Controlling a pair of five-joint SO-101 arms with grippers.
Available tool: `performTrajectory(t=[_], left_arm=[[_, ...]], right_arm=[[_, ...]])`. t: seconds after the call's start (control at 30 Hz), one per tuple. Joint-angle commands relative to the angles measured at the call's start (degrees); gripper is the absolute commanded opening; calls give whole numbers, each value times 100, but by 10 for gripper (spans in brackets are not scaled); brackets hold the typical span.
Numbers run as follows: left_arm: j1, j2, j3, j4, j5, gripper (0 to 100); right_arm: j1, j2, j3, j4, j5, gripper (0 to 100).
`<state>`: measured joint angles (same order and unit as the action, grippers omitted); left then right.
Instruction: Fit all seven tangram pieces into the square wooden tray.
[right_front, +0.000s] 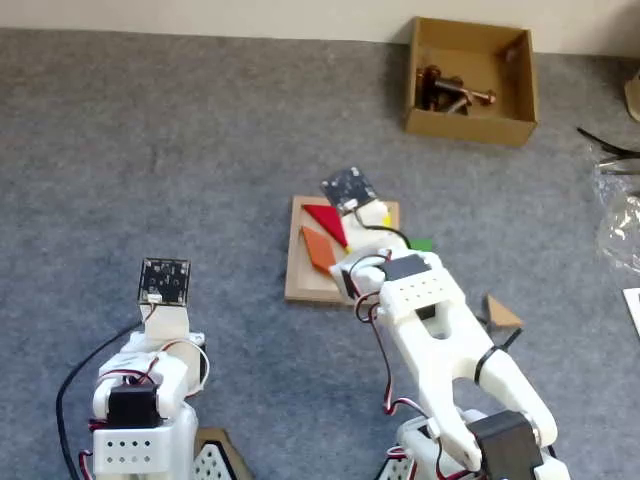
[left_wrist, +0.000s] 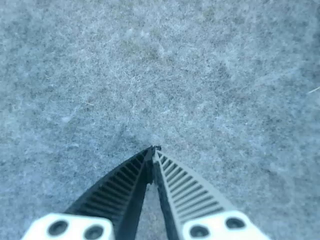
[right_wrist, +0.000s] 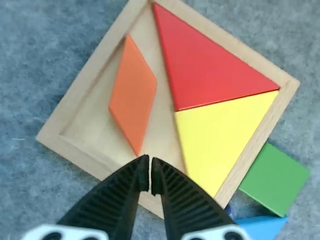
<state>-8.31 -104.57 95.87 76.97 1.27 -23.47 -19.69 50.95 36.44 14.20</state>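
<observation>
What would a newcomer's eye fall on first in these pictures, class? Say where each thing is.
The bright pieces in the wooden tray at the middle of the table stand out: a red triangle and a yellow triangle side by side, with an orange piece next to the red one. A green square lies outside the tray beside the yellow triangle, and the right gripper hangs shut over the tray's edge.

Bare carpet (left_wrist: 160, 65) spreads ahead of the left gripper (left_wrist: 154, 150). Just ahead of the right gripper (right_wrist: 150, 176), the tray (right_wrist: 89, 70) has bare floor around the orange piece (right_wrist: 132, 95). Beside it, 2 triangles, the red triangle (right_wrist: 205, 65) and the yellow triangle (right_wrist: 220, 135), take up the floor.
</observation>
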Motion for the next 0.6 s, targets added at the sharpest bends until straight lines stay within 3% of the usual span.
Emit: performTrajectory(t=[0.0, 0.57], left_arm=[[-57, -31, 127, 44, -26, 7], [-48, -31, 127, 44, -18, 8]], right_arm=[[75, -13, -57, -22, 79, 5], [-127, 866, -110, -338, 88, 5]])
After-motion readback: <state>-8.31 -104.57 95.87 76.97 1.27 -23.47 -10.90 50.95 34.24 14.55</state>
